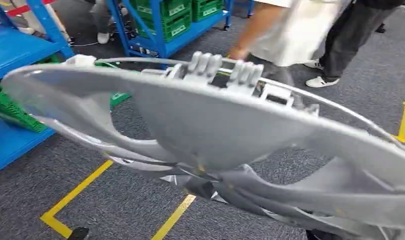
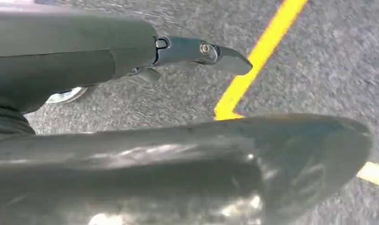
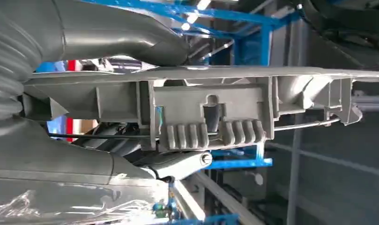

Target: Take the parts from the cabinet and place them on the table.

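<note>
Grey moulded plastic part (image 1: 210, 125), large and curved with a ribbed clip block on its far edge, spans the head view above grey carpet with yellow floor tape (image 1: 72, 197). Left hand (image 2: 131, 61) is empty above the floor, away from the part. Right hand (image 3: 107, 103) clamps the part's edge between thumb and fingers; blue racks with green crates (image 1: 177, 20) and a person (image 1: 290, 30) stand beyond.

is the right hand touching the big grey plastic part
Touching: the right wrist view shows the right hand pressed against the grey plastic part, thumb over it and finger under.
</note>
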`<control>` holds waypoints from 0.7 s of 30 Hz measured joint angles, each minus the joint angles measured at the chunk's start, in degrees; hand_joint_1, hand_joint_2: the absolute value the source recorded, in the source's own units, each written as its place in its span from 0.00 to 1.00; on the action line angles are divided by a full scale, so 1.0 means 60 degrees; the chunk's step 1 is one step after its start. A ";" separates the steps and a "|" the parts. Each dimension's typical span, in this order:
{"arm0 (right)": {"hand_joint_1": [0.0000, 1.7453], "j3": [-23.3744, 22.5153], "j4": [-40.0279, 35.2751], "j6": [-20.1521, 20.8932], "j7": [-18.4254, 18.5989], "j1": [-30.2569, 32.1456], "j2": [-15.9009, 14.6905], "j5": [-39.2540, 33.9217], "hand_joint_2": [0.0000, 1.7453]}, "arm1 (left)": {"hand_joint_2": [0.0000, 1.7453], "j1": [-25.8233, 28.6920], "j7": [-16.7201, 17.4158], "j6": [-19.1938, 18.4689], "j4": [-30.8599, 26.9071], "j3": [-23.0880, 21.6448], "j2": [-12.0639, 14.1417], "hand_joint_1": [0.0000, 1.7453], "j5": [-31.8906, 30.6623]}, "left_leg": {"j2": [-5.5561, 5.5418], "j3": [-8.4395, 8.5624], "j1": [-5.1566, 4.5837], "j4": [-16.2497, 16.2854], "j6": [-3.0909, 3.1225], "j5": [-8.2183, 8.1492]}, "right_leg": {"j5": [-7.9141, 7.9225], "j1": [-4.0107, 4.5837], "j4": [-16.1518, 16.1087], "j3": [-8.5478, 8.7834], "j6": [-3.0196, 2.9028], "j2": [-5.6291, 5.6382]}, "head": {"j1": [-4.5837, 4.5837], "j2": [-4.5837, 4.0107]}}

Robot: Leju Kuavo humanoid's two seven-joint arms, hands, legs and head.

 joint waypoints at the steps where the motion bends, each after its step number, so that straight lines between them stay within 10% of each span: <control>1: 1.00 -0.0004 0.0008 0.0077 0.0059 -0.0037 0.0029 -0.0099 1.00 | 0.00 -0.0013 0.0011 -0.0055 0.0000 0.0015 -0.0011 0.00 -0.0067 | 0.0085 0.0043 -0.0003 0.0000 -0.0013 -0.0029 | 0.0371 0.0022 -0.0881 0.0492 -0.0041 -0.0107 | 0.0000 0.0000; 3: 1.00 -0.0007 0.0015 0.0201 0.0117 -0.0149 0.0110 -0.0227 1.00 | 0.00 -0.0025 0.0029 -0.0106 0.0000 0.0029 -0.0029 0.00 -0.0139 | 0.0219 0.0108 -0.0088 0.0004 -0.0117 -0.0097 | 0.0471 0.0154 -0.1890 0.1061 -0.0145 -0.0607 | -0.0004 0.0000; 11: 1.00 -0.0036 0.0022 0.0412 0.0183 -0.0194 0.0178 -0.0325 1.00 | 0.00 -0.0086 0.0000 -0.0204 0.0000 0.0047 -0.0073 0.00 -0.0259 | 0.0439 0.0160 -0.0058 -0.0091 -0.0265 -0.0068 | 0.0540 0.0192 -0.1938 0.1000 -0.0316 -0.0254 | -0.0007 0.0000; 12: 1.00 -0.0073 0.0018 0.0467 0.0197 -0.0199 0.0193 -0.0332 1.00 | 0.00 -0.0138 -0.0069 -0.0219 -0.0004 0.0047 -0.0102 0.00 -0.0332 | 0.0363 0.0192 -0.0013 -0.0089 -0.0363 -0.0149 | 0.0622 0.0090 -0.2096 0.1104 -0.0430 -0.0119 | -0.0033 0.0000; 13: 1.00 -0.0222 0.0007 0.0529 0.0146 -0.0210 0.0259 -0.0295 1.00 | 0.00 -0.0199 -0.0237 -0.0175 -0.0007 0.0047 -0.0190 0.00 -0.0500 | -0.0219 -0.0347 -0.0020 0.1134 -0.0377 -0.0915 | 0.0634 0.0093 -0.2117 0.1119 -0.0483 0.0046 | -0.0077 0.0000; 15: 1.00 -0.0426 -0.0018 0.0540 0.0088 -0.0134 0.0317 0.0050 1.00 | 0.00 -0.0184 -0.0258 -0.0037 -0.0007 0.0073 -0.0251 0.00 -0.0609 | -0.0325 -0.1262 -0.0026 0.2835 -0.0407 -0.1448 | 0.0633 0.0096 -0.2114 0.1116 -0.0499 0.0348 | -0.0088 0.0000; 18: 1.00 -0.0594 -0.0022 0.0529 0.0081 -0.0088 0.0339 0.0255 1.00 | 0.00 -0.0245 -0.0368 -0.0008 -0.0007 0.0128 -0.0270 0.00 -0.0605 | -0.0385 -0.0757 0.0025 0.1492 -0.0429 -0.0312 | 0.0647 0.0043 -0.2089 0.1129 -0.0449 0.0739 | -0.0084 0.0000; 19: 1.00 -0.0652 -0.0022 0.0522 0.0074 -0.0093 0.0364 0.0254 1.00 | 0.00 -0.0266 -0.0422 -0.0019 -0.0007 0.0189 -0.0277 0.00 -0.0595 | -0.0624 -0.0363 0.0081 0.0654 -0.0481 0.0098 | 0.0639 0.0013 -0.2051 0.1125 -0.0379 0.0863 | -0.0080 0.0000; 20: 1.00 -0.0707 -0.0022 0.0488 0.0066 -0.0119 0.0397 0.0243 1.00 | 0.00 -0.0279 -0.0448 -0.0059 -0.0004 0.0230 -0.0317 0.00 -0.0584 | -0.1246 -0.0158 0.0184 0.0197 -0.0558 0.0093 | 0.0616 0.0062 -0.1960 0.1044 -0.0294 0.0961 | -0.0106 0.0000; 21: 1.00 -0.0740 -0.0022 0.0430 0.0081 -0.0188 0.0430 0.0233 1.00 | 0.00 -0.0299 -0.0477 -0.0077 -0.0007 0.0273 -0.0342 0.00 -0.0554 | -0.1294 -0.0165 0.0195 0.0093 -0.0447 0.0008 | 0.0608 0.0053 -0.1846 0.0926 -0.0269 0.1088 | -0.0105 0.0000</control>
